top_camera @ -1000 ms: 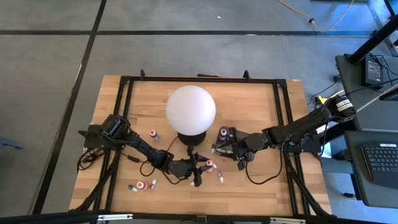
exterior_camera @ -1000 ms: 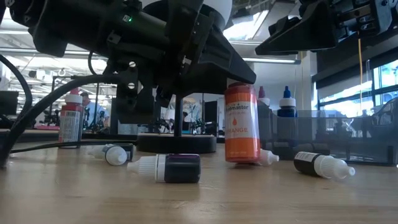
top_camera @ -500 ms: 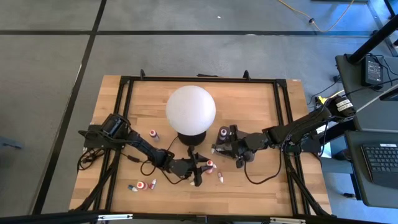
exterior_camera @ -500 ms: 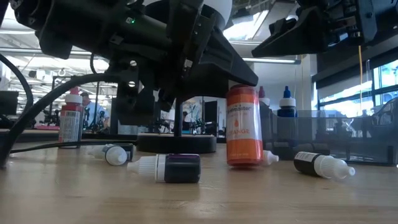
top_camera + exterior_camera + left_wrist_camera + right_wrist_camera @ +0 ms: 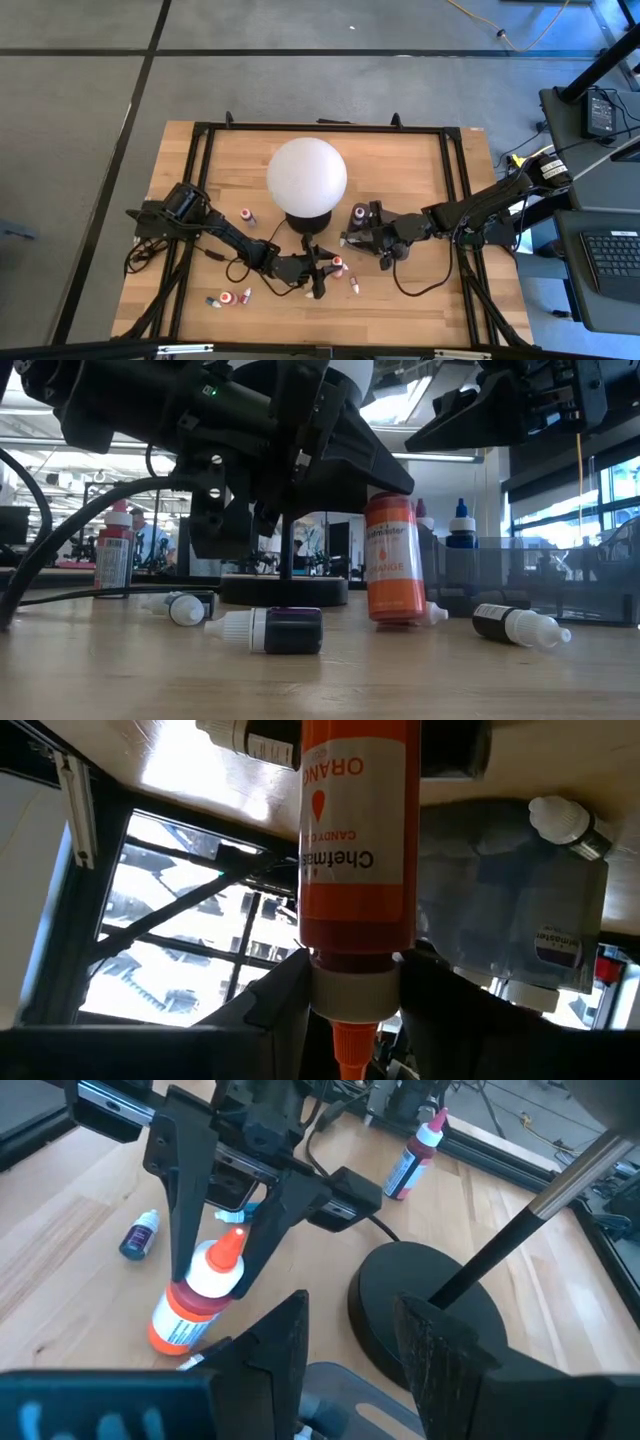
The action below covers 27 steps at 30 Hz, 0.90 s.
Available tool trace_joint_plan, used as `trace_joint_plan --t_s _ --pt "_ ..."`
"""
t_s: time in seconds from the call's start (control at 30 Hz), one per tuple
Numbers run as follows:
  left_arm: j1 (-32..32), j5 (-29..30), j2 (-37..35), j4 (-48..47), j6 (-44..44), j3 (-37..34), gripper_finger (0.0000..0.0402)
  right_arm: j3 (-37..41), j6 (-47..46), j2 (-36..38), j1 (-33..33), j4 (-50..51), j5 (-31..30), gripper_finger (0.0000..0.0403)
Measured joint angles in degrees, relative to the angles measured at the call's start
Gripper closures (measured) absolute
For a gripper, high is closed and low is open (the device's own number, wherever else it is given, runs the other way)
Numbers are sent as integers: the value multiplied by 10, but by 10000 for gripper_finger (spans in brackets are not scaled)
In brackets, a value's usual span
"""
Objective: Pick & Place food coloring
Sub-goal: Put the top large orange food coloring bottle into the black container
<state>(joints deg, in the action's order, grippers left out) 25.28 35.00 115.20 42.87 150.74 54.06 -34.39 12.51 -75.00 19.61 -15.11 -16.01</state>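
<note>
**One orange bottle held near the lamp base**

Left gripper (image 5: 322, 268) is clamped on the orange bottle (image 5: 394, 560), tilted, its bottom near the table (image 5: 400, 160). Loose bottles (image 5: 268, 630) crowd its front. Right gripper (image 5: 350, 1340), fingers apart and empty, hovers beside the lamp base (image 5: 425, 1305).

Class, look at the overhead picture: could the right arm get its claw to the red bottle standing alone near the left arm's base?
Probably not. That red bottle stands beyond the globe lamp and the left arm, both in the right claw's way.
</note>
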Motion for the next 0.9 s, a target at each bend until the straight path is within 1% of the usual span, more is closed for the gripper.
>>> trace_joint_plan --t_s 0.27,0.63,0.77,0.9 --pt "0 4 0 0 -15 0 259 0 0 0 0 0 0 251" --pt "0 8 0 0 -8 0 207 0 0 0 0 0 0 251" --pt "4 20 0 1 4 0 199 0 0 0 0 0 0 251" --pt "8 25 0 2 5 0 200 0 0 0 0 0 0 251"
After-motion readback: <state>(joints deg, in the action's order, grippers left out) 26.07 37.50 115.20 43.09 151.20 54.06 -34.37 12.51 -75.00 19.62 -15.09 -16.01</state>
